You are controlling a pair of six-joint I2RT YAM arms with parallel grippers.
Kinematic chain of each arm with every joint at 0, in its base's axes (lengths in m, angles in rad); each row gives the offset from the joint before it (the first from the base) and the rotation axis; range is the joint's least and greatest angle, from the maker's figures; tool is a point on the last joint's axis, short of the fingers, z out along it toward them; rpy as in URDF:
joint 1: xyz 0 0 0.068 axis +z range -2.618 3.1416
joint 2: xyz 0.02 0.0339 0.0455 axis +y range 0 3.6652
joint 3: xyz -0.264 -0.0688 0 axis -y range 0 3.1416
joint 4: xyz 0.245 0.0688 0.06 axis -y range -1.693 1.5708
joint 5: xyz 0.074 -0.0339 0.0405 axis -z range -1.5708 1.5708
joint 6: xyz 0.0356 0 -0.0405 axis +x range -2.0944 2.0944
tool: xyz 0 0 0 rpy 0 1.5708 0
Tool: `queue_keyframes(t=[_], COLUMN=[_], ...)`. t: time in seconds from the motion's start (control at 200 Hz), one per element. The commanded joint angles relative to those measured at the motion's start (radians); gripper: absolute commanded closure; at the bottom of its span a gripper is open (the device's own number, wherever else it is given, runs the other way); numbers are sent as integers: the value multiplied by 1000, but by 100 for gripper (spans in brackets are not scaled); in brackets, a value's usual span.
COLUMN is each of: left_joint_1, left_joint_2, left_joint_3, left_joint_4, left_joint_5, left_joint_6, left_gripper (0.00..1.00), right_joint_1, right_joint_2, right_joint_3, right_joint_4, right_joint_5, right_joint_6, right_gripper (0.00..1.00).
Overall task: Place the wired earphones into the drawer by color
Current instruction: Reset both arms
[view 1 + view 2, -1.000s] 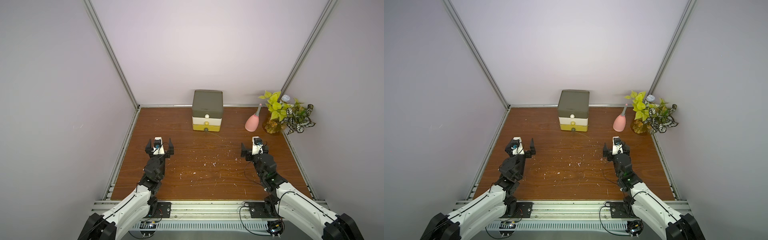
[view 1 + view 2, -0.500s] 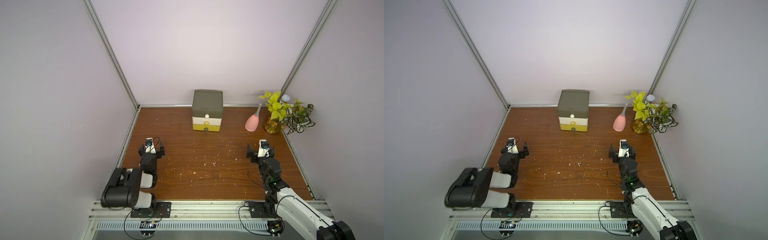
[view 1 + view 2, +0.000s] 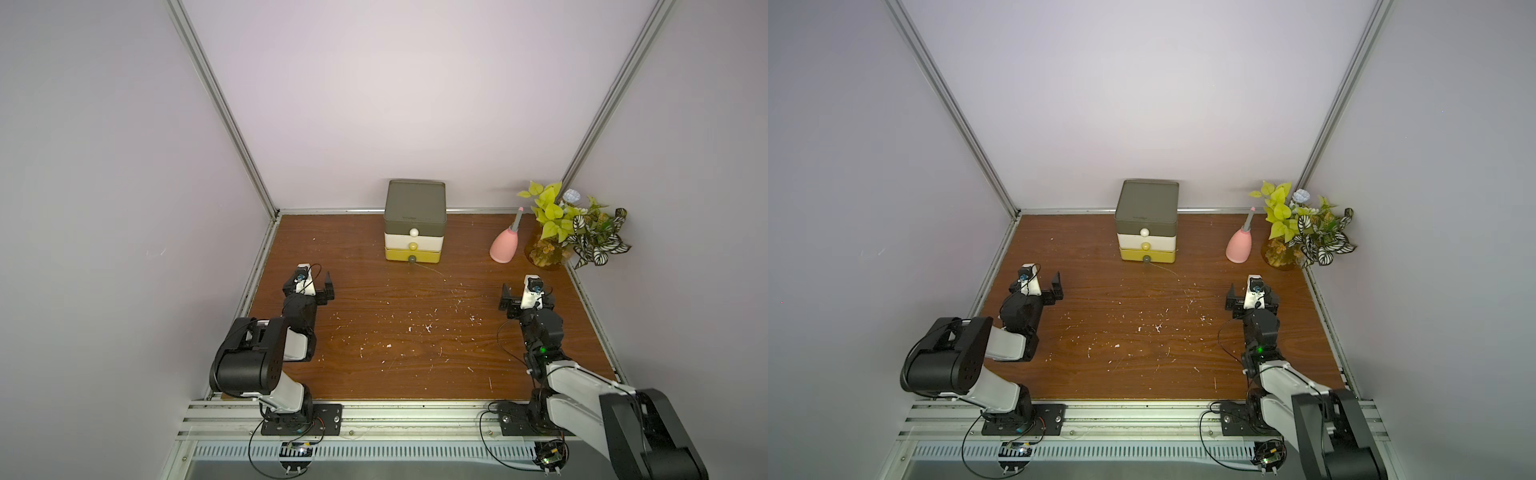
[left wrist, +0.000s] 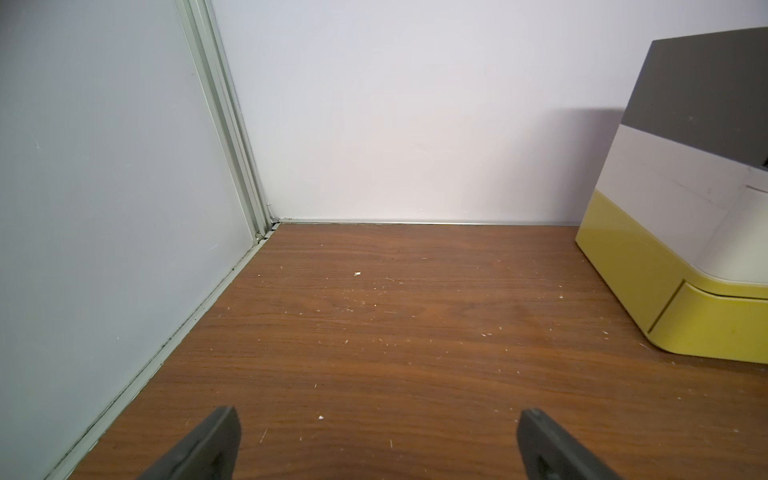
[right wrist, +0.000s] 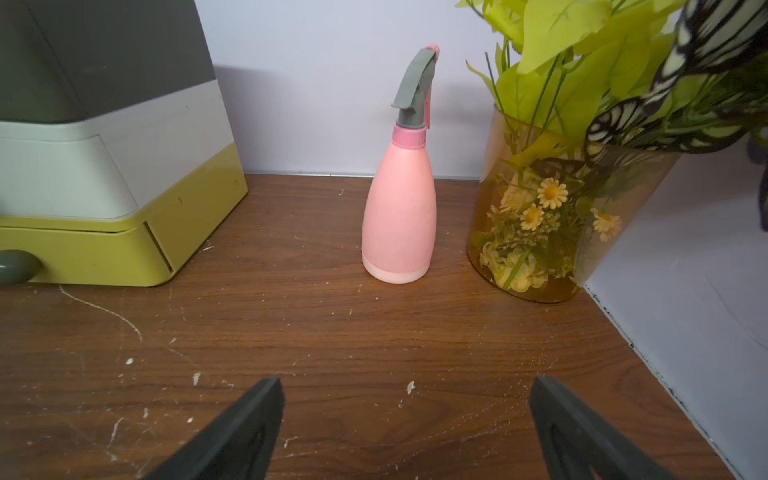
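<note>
The drawer (image 3: pixel 414 224) (image 3: pixel 1147 224) stands at the back middle of the table, an olive-grey, a cream and a yellow drawer stacked, all three pushed in. Its side shows in the left wrist view (image 4: pixel 665 249) and its front corner in the right wrist view (image 5: pixel 104 187). The wired earphones are out of view. My left gripper (image 3: pixel 309 282) (image 3: pixel 1035 284) (image 4: pixel 379 415) rests low near the left wall, open and empty. My right gripper (image 3: pixel 528 291) (image 3: pixel 1252 296) (image 5: pixel 406 382) sits low at the right, open and empty, facing the back wall.
A pink spray bottle (image 3: pixel 505 247) (image 5: pixel 399 216) and an amber vase of plants (image 3: pixel 573 232) (image 5: pixel 552 216) stand in the back right corner. White crumbs (image 3: pixel 428 328) dot the wooden table. Walls close in the left, back and right sides.
Both arms have folded back toward their bases, elbows raised. The left gripper has shifted toward the left wall and the right gripper toward the right. Both stayed open.
</note>
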Motion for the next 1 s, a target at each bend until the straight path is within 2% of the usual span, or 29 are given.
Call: queue_keyframes(t=[0.0, 0.07, 0.21, 0.29, 0.335, 0.44, 0.996], left_joint_1=[-9, -9, -10, -12, -12, -13, -16], left_joint_2=[-4, -3, -4, -4, -4, -4, -3], left_joint_3=[-3, -2, -3, 0, -1, -1, -2], left_joint_4=[-13, -13, -13, -13, -13, -14, -13], left_joint_5=[-9, -9, -10, -13, -13, -15, -13], left_joint_6=[15, 14, 15, 16, 15, 16, 19], left_gripper=[0, 0, 1, 0, 0, 1, 0], right_joint_1=[-22, -45, -59, -59, -59, -47, -23], right_joint_2=[134, 244, 429, 368, 385, 412, 408], right_joint_3=[19, 26, 26, 80, 122, 103, 100], right_joint_4=[249, 359, 546, 348, 291, 371, 372], right_joint_5=[-49, -80, -63, 4, 40, 51, 55], right_joint_6=[0, 6, 19, 45, 60, 43, 14], right_gripper=[1, 1, 1, 1, 1, 1, 1])
